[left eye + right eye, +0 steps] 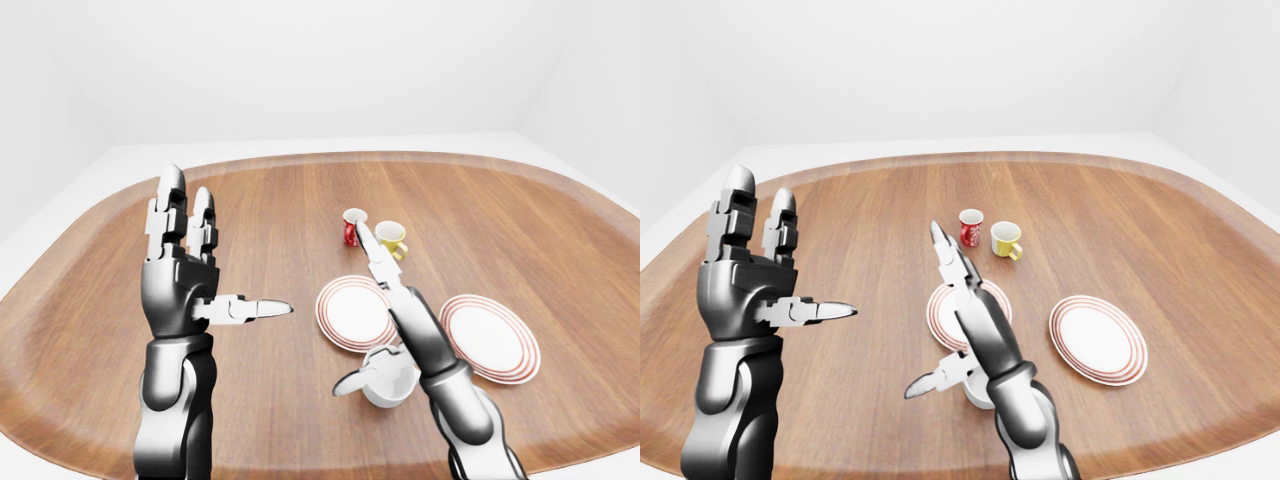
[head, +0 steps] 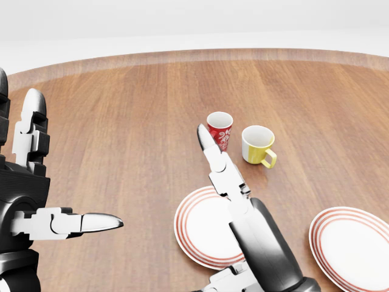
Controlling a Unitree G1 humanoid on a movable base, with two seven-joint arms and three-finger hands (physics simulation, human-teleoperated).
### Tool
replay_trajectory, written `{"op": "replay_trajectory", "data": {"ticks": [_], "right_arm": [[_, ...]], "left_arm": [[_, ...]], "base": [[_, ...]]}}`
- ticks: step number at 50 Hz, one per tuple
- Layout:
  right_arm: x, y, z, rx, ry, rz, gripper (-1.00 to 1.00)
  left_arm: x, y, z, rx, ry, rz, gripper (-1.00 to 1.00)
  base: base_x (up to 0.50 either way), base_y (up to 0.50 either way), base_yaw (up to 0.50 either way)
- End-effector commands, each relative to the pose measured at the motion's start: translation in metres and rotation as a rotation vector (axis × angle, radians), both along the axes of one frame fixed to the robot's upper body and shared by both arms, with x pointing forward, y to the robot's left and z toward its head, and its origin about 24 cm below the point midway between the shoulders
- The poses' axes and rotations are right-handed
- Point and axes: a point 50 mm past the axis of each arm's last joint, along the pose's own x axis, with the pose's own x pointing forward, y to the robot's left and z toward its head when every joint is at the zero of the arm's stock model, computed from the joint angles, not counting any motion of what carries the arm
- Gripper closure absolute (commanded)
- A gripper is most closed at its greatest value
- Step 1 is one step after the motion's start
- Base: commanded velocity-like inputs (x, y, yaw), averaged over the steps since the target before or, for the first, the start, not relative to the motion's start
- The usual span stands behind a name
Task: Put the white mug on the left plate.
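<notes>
The white mug [image 1: 386, 380] stands on the wooden table near the bottom of the left-eye view, just below the left plate [image 1: 350, 315]. My right hand [image 1: 385, 320] is open. Its fingers stretch straight out over the left plate's right side, the palm is against the mug's right side and the thumb [image 1: 350, 384] lies at the mug's left. The fingers do not close round the mug. In the right-eye view the hand hides most of the mug. My left hand [image 1: 205, 265] is open and empty, raised at the left with fingers up and thumb pointing right.
A second red-rimmed plate [image 1: 490, 338] lies to the right of the left one. A red cup [image 1: 351, 229] and a yellow mug [image 1: 392, 239] stand above the plates. The table's edge [image 1: 300, 158] curves round near a white wall.
</notes>
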Motion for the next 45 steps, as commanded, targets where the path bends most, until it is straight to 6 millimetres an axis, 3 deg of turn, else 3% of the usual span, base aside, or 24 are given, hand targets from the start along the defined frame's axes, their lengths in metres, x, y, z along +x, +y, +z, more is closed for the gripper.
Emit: {"op": "replay_trajectory", "data": {"ticks": [1,21,45], "right_arm": [[0.000,-0.001,-0.002,-0.104,-0.006,-0.017,-1.00],[0.003,-0.009,0.005,-0.262,-0.046,-0.077,-1.00],[0.001,-0.011,-0.010,-0.388,0.027,-0.083,-1.00]], "left_arm": [[0.000,0.000,0.000,0.001,-0.001,-0.001,-1.00],[0.000,-0.001,0.000,0.001,0.000,-0.002,-1.00],[0.000,-0.001,0.000,0.003,0.001,-0.002,-1.00]], "base": [[0.00,0.00,0.00],[0.00,0.00,0.00],[0.00,0.00,0.00]]}}
